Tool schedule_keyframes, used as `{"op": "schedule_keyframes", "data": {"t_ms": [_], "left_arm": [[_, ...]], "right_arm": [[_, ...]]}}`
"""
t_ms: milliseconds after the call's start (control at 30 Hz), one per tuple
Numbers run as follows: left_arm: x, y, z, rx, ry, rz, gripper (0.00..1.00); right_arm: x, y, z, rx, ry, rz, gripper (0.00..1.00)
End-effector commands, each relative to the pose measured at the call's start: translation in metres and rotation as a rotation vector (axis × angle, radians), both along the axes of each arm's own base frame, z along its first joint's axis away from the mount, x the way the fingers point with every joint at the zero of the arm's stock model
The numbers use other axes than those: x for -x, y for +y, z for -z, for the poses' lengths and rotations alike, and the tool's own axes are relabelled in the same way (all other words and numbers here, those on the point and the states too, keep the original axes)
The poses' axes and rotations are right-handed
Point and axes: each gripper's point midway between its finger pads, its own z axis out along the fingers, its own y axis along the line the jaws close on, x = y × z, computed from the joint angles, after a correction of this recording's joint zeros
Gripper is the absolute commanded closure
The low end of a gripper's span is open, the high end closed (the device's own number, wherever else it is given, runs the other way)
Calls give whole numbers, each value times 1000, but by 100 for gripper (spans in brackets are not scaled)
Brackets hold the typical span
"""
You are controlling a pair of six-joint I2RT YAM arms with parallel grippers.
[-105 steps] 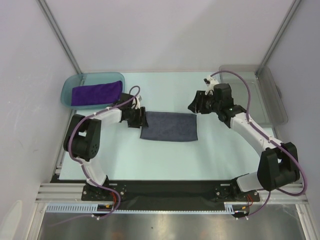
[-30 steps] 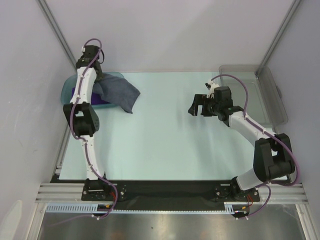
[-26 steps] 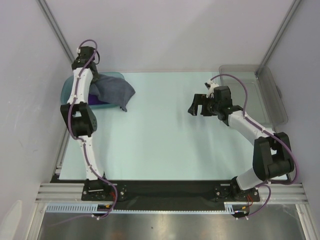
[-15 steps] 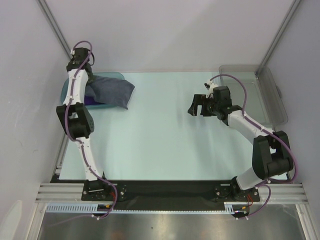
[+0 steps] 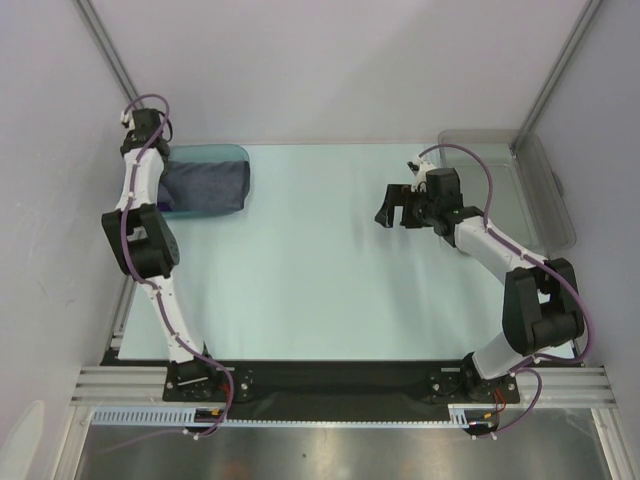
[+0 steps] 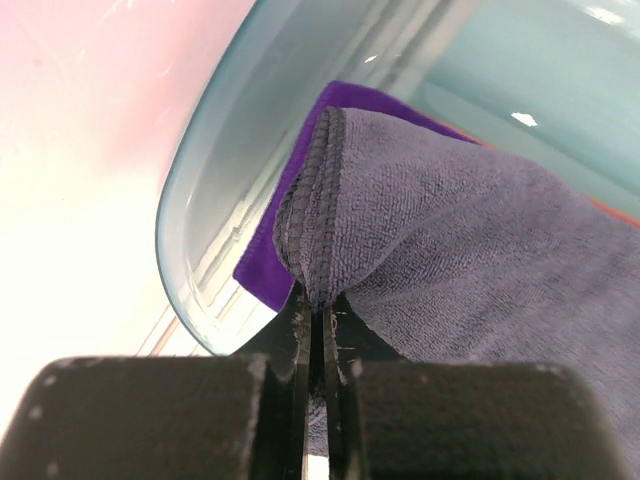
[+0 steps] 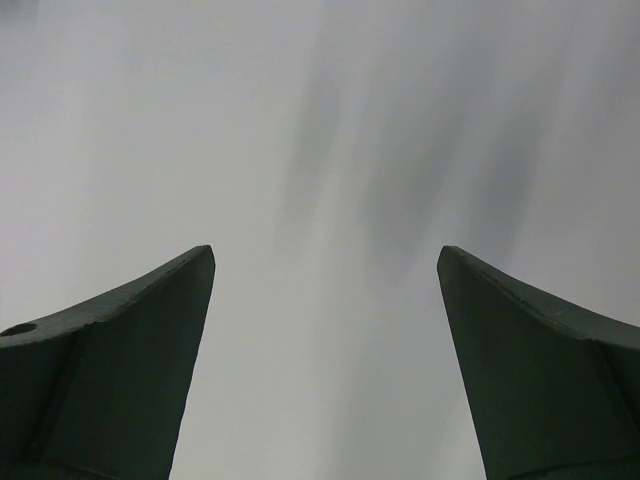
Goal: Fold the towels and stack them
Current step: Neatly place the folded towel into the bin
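Towel, grey-blue, hem pinched in left hand over tray, right hand wide open, empty

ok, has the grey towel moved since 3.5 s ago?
Yes. The grey towel went from the middle of the table far-left into the tray, onto the purple towel; the left gripper is shut on its edge.

Right gripper — jaws spread wide
Two dark fingers at either lower corner; between them only blurred, pale grey surface.
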Motion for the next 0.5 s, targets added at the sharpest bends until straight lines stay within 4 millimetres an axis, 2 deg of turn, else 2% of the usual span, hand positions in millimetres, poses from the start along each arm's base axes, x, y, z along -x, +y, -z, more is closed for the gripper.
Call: {"op": "schedule_keyframes", "data": {"t_ms": [0, 200, 367, 400, 467], "left_arm": [[2, 23, -33, -98, -99, -74, 100], [-1, 36, -20, -112, -97, -106, 100], [-3, 51, -19, -99, -125, -134, 100], [-3, 55, -18, -100, -119, -139, 99], [-3, 58, -14, -100, -105, -137, 89]], "right_arm": [[-14, -3, -16, 5, -61, 7, 0], [-13, -4, -10, 11, -52, 12, 0], [-16, -4, -10, 13, -56, 13, 0], [-17, -4, -10, 13, -55, 12, 0], [-17, -4, -9, 12, -55, 15, 0]]}}
